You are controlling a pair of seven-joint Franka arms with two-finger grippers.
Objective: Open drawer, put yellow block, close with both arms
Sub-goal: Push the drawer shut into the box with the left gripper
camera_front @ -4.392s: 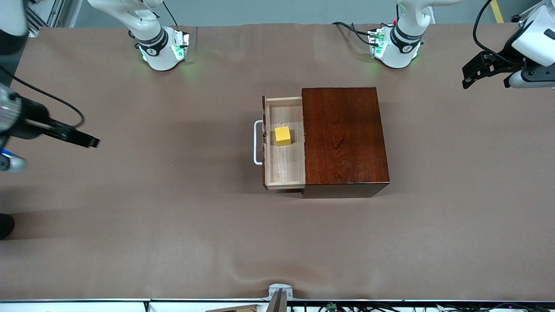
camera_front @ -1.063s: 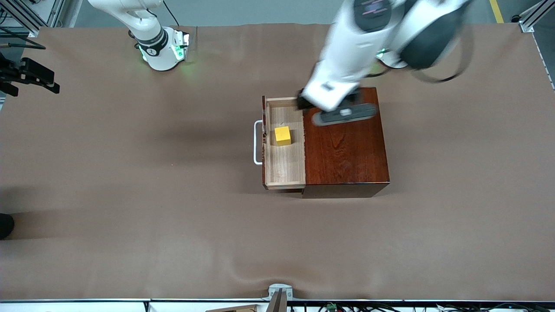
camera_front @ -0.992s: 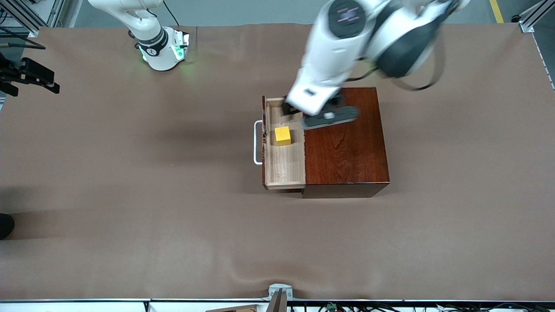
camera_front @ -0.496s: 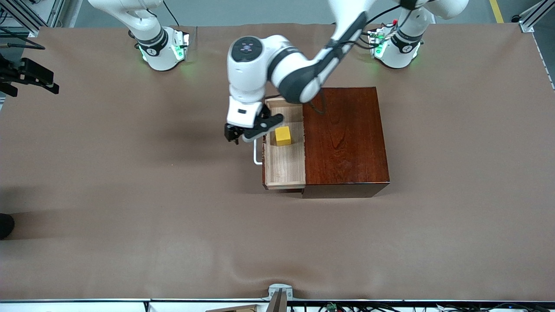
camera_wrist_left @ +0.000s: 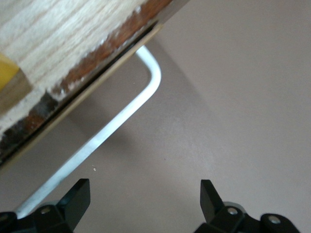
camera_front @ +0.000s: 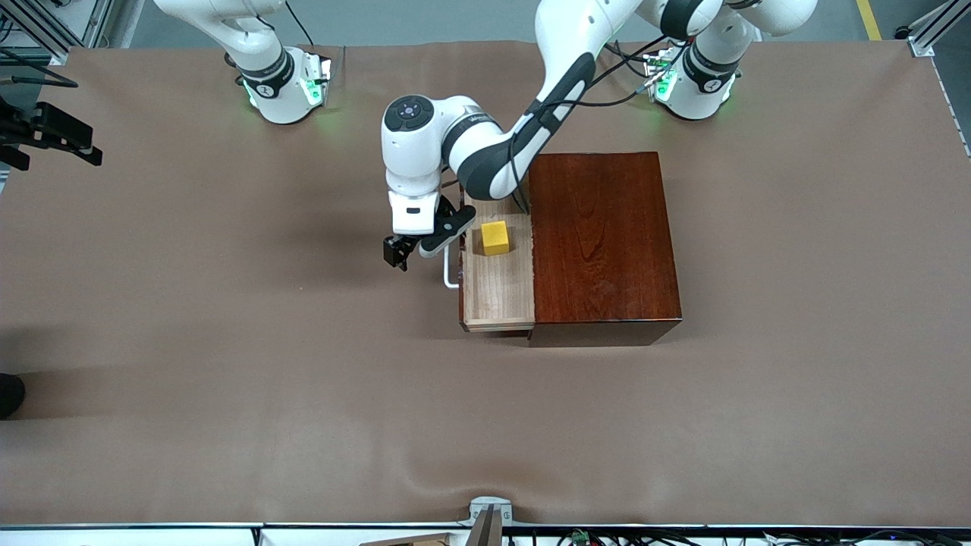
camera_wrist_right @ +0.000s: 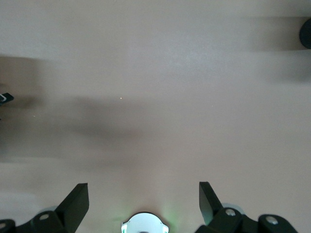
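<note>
Right now the right gripper (camera_front: 53,136) waits at the right arm's edge of the table (camera_front: 227,341), fingers (camera_wrist_right: 77,199) spread wide, holding nothing. Next along, the left gripper (camera_front: 413,250) hangs w/ fingers (camera_wrist_left: 80,194) open, empty, over the table just beside the white handle (camera_front: 449,269), probably lining up to push the drawer (camera_front: 497,280) shut. Drawer is pulled out toward the right arm's end, front & handle facing that way; handle's long axis runs toward the front camera. Yellow block (camera_front: 495,237) sits in the drawer tray, so closing is what's left. Mahogany box (camera_front: 603,243) stands mid-table.
</note>
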